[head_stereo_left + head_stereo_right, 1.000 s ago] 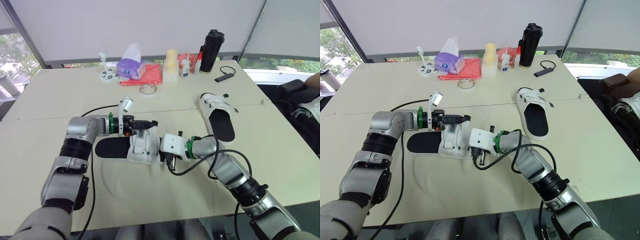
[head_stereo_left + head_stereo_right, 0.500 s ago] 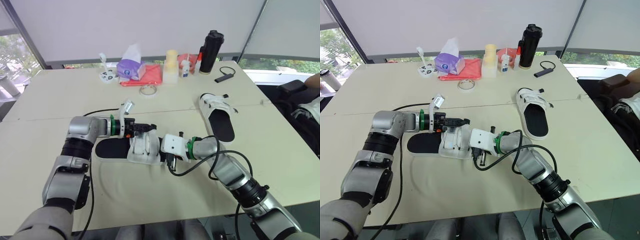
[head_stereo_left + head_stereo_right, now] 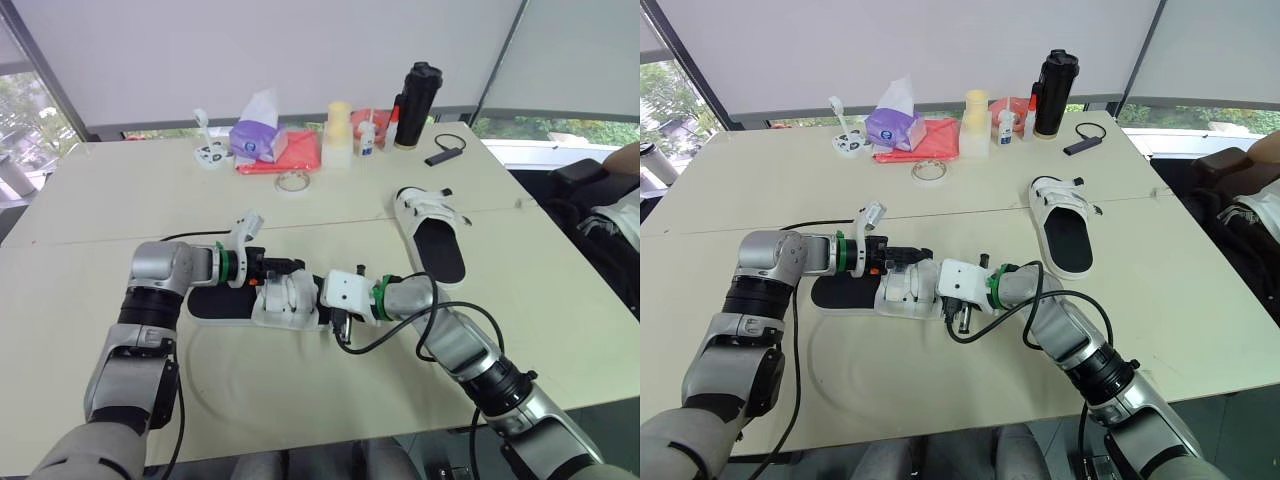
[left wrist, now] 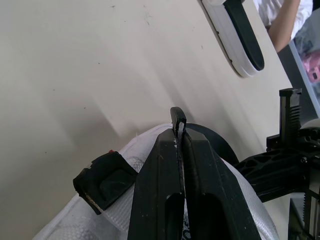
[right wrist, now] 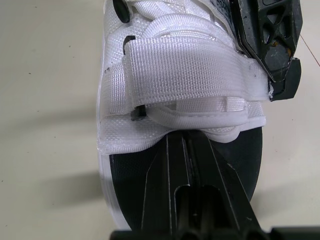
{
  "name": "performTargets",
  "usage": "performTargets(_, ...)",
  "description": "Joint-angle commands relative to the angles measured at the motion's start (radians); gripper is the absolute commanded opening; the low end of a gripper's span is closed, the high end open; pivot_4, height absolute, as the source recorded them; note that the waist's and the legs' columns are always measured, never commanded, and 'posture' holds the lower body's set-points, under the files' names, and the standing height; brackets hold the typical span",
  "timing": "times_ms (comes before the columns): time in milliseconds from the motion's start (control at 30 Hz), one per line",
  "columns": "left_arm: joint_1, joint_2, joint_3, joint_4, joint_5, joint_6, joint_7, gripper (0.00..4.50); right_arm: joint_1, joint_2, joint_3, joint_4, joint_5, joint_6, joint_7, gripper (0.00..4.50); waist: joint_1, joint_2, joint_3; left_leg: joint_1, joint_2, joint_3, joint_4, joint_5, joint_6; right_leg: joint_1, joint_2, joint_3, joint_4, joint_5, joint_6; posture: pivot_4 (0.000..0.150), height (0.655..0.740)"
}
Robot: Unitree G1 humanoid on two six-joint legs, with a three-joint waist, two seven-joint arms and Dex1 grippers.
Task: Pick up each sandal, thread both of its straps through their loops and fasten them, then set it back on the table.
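Observation:
The near sandal point(image 3: 275, 302), white straps on a black sole, lies on the table between my arms. My left gripper point(image 3: 298, 270) is shut on the end of a white strap point(image 5: 190, 70) drawn across the upper; a sliver of strap shows between its fingertips point(image 4: 178, 120). From the opposite side, my right gripper point(image 5: 189, 136) lies over the black footbed, shut on the front rim of the white upper. The second sandal point(image 3: 432, 232) rests on the table to the right, apart from both grippers.
Along the table's far edge stand a purple tissue box point(image 3: 258, 140), a red cloth point(image 3: 300, 152), a tape roll point(image 3: 291, 181), a pale cup point(image 3: 338, 130) and a black bottle point(image 3: 413, 92). A person point(image 3: 620, 205) sits at the right edge.
My left gripper has sunk lower and closer to the sandal, bringing the strap down onto the upper. The right gripper has held its place. The camera has shifted slightly.

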Motion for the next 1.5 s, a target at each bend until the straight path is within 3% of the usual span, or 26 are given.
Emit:
performTargets(33, 0.031, 0.023, -0.008, 0.023, 0.033, 0.021, 0.051, 0.05, 0.013, -0.007, 0.029, 0.033, -0.008, 0.011, 0.019, 0.0, 0.0, 0.0, 0.0, 0.0, 0.0, 0.0, 0.0, 0.0, 0.0, 0.0, 0.0, 0.0, 0.0, 0.0, 0.0, 0.15, 0.74)
performTargets(433, 0.039, 0.024, -0.001, 0.027, 0.037, -0.011, 0.081, 0.05, 0.01, -0.007, 0.028, 0.038, -0.009, 0.009, 0.018, 0.0, -0.001, 0.0, -0.002, 0.001, 0.0, 0.0, 0.0, 0.0, 0.0, 0.0, 0.0, 0.0, 0.0, 0.0, 0.0, 0.15, 0.74)
performTargets(533, 0.044, 0.025, 0.002, 0.023, 0.037, -0.014, 0.088, 0.93, 0.009, -0.007, 0.031, 0.038, -0.009, 0.007, 0.019, 0.0, -0.002, 0.0, -0.002, 0.001, 0.0, 0.0, 0.0, 0.0, 0.0, 0.0, 0.0, 0.0, 0.0, 0.0, 0.0, 0.15, 0.74)
performTargets(767, 0.041, 0.025, 0.022, 0.037, 0.035, -0.018, 0.111, 4.35, 0.004, -0.008, 0.03, 0.042, -0.008, 0.005, 0.017, 0.0, -0.016, 0.002, -0.008, 0.002, 0.0, 0.0, 0.0, 0.0, 0.0, 0.001, 0.0, 0.0, 0.0, 0.0, 0.0, 0.15, 0.74)
performTargets(800, 0.04, 0.027, 0.022, 0.04, 0.038, -0.023, 0.117, 4.47, 0.005, -0.008, 0.03, 0.041, -0.008, 0.005, 0.017, 0.0, -0.017, 0.002, -0.008, 0.001, 0.0, 0.0, 0.0, 0.0, 0.0, 0.001, 0.0, 0.0, 0.0, 0.0, 0.0, 0.15, 0.74)
performTargets(1000, -0.034, 0.015, 0.146, 0.135, 0.027, -0.101, 0.21, 4.47, 0.003, -0.006, 0.028, 0.043, -0.007, 0.005, 0.015, 0.0, -0.017, 0.001, -0.009, 0.001, 0.0, 0.0, 0.0, 0.0, 0.0, 0.001, 0.0, 0.0, 0.0, 0.0, 0.0, 0.15, 0.74)
performTargets(1233, -0.104, 0.01, 0.198, 0.143, 0.0, -0.215, 0.163, 4.47, -0.001, -0.004, 0.028, 0.047, -0.01, 0.0, 0.018, 0.0, -0.016, 0.0, -0.008, 0.0, 0.0, 0.0, 0.0, 0.0, 0.0, 0.0, 0.0, 0.0, 0.0, 0.0, 0.0, 0.15, 0.74)
performTargets(1367, -0.109, 0.017, 0.184, 0.104, -0.003, -0.29, 0.1, 4.47, -0.003, -0.004, 0.028, 0.048, -0.01, 0.0, 0.02, 0.0, -0.016, 0.0, -0.008, 0.0, 0.0, 0.0, 0.0, 0.0, 0.0, -0.001, 0.0, 0.0, 0.0, 0.0, 0.0, 0.15, 0.74)
performTargets(1500, -0.046, 0.11, 0.121, -0.05, -0.045, -0.307, -0.14, 4.47, -0.002, -0.005, 0.029, 0.048, -0.01, -0.003, 0.021, 0.0, -0.021, 0.0, -0.008, -0.002, 0.0, 0.0, -0.001, 0.0, 0.0, -0.003, 0.0, 0.0, 0.0, 0.0, 0.0, 0.15, 0.74)
